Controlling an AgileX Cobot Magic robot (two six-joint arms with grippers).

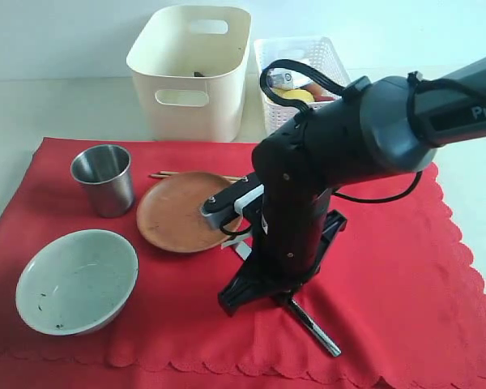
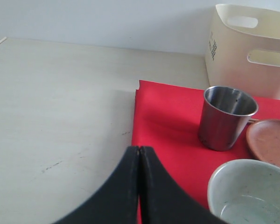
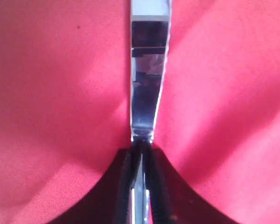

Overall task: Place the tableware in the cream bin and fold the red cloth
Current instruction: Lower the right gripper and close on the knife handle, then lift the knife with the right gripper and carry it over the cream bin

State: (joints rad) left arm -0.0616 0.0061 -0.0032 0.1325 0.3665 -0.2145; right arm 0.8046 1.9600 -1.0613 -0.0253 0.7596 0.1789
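right jaws: pinched on metal knife (image 3: 147, 84), down on red cloth (image 3: 46, 93) | left jaws: closed, empty, over bench (image 2: 51, 102)

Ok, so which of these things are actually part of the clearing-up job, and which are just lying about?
Part of the job:
steel cup
brown plate
bowl
chopsticks
knife
cream bin
red cloth

Just lying about:
white lattice basket
yellow food inside it
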